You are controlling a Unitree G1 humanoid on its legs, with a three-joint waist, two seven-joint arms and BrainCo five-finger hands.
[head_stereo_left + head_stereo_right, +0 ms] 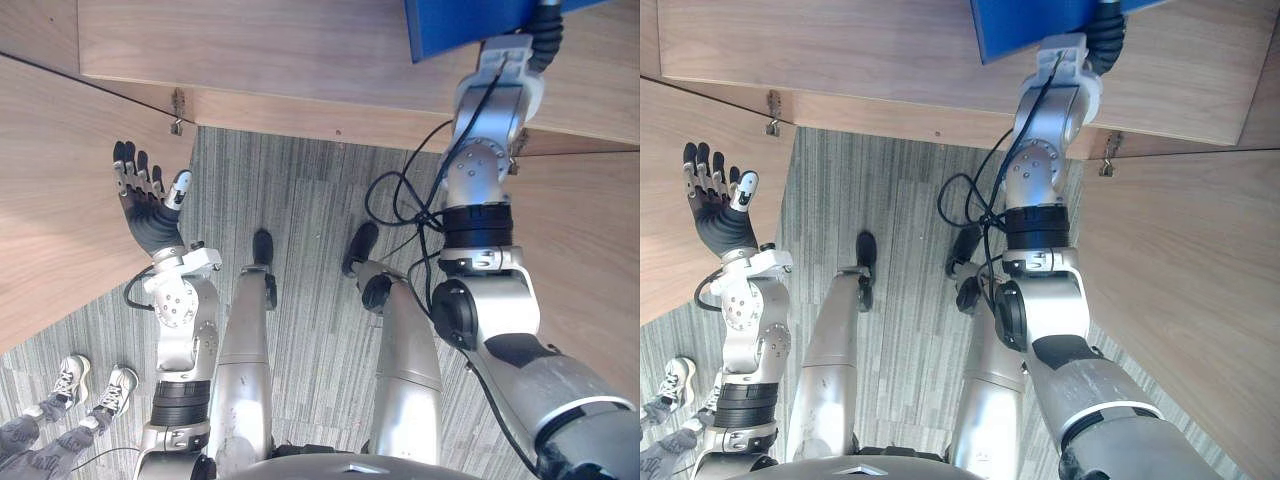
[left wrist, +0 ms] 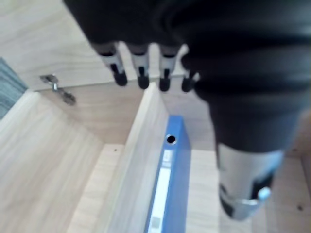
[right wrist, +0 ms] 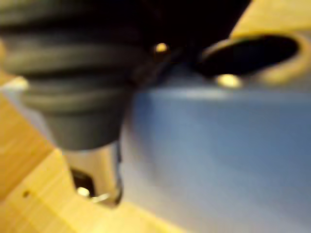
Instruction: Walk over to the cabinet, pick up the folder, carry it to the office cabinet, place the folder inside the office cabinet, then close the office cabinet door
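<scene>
We see the blue folder [image 2: 167,189] inside the wooden cabinet [image 1: 300,50], just beside a wooden divider [image 2: 138,160]. Its spine faces out, with a round hole [image 2: 170,139] above a long white label [image 2: 160,194] whose print is too small for us to read. The right hand [image 3: 73,87] is close against the folder's blue face and we cannot tell its grip, while the left hand [image 1: 145,200] is raised with straight, spread fingers.

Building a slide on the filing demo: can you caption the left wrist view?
Past the open left hand, the blue folder stands upright beside a wooden divider inside the cabinet.
</scene>
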